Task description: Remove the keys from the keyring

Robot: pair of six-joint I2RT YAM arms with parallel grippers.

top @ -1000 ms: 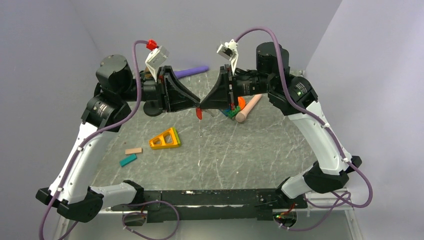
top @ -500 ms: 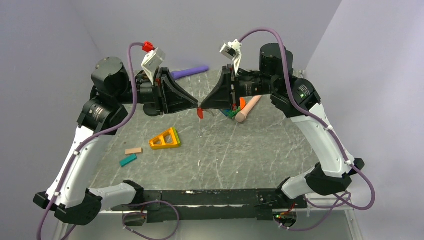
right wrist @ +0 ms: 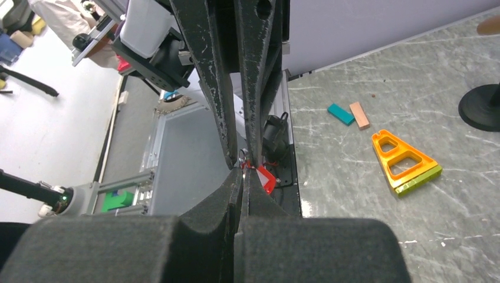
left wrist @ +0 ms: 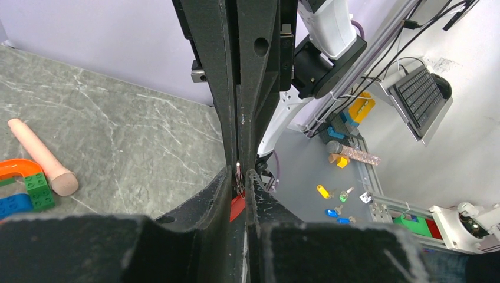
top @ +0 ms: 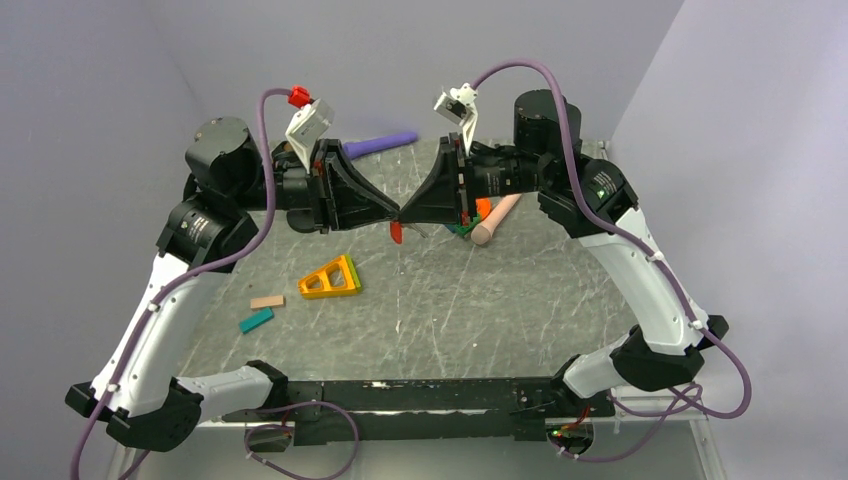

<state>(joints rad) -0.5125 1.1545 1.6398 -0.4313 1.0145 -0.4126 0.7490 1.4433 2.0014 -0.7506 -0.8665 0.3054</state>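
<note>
So we're looking at the left tool (left wrist: 240, 175) first: its fingers (left wrist: 219, 191) are standing just a sliver apart, with the little metal keyring (left wrist: 239, 171) sitting right in that slot. We can't tell whether they're actually biting on it. The right tool (right wrist: 241, 174) is coming in nose to nose against it, its fingers pressed tight together, tips right at the ring.

The keys (top: 398, 231), really just one tiny red oval and a silver key beside it, are hanging below the spot where the two tools are meeting, up off the table (top: 480, 300).

The ring is only showing in the wrist views; from the top camera we're getting just the red bit and the silver key dangling under the two black tips.

The left wrist camera is also giving us a clear look at the orange loop with blue and green blocks (left wrist: 20, 186) lying beside the peach cylinder (left wrist: 41, 156), which the top view is mostly hiding behind the right tool.

The right wrist camera is facing the other way and picking up the orange triangle frame (right wrist: 407, 162), with the teal block (right wrist: 341, 114) and tan block (right wrist: 358, 114) lying side by side beyond it.

Only the top view is catching the purple rod (top: 382, 144) at the far edge.
</note>
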